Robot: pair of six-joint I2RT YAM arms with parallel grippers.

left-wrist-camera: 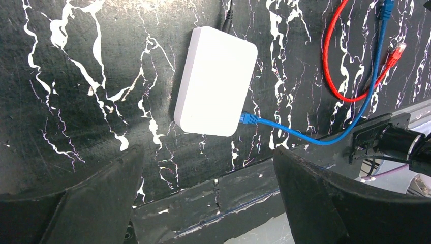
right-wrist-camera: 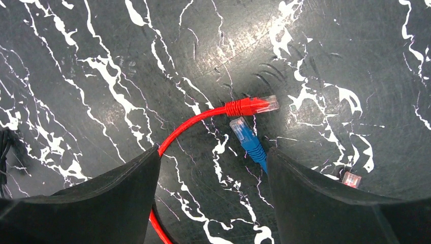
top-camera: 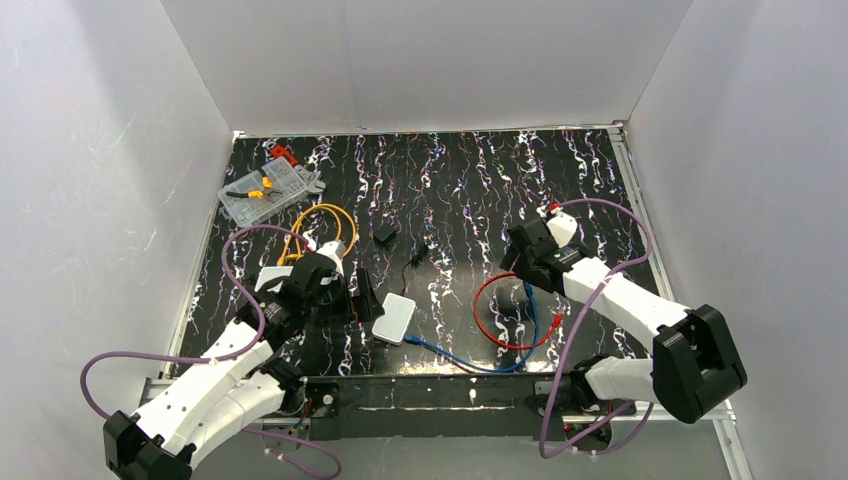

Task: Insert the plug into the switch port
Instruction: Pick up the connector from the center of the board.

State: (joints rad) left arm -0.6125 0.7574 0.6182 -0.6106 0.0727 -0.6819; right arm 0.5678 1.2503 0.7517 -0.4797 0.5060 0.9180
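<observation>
Two arms bend inward seen from above; my left claw (top-camera: 358, 300) hangs just beside the switch (top-camera: 396, 318), whose long axis runs away from me. Left wrist: jaws apart, blue plug (left-wrist-camera: 249, 119) pushed into the switch's right long edge. Right wrist shows my right claw (right-wrist-camera: 212, 152), jaws apart, over a red plug (right-wrist-camera: 251, 106) and a loose blue plug (right-wrist-camera: 244, 134).

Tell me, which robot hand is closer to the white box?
Left. The left hand hovers open just beside the white box. The right hand is farther off to the box's right, above the loose red plug and blue plug.
</observation>
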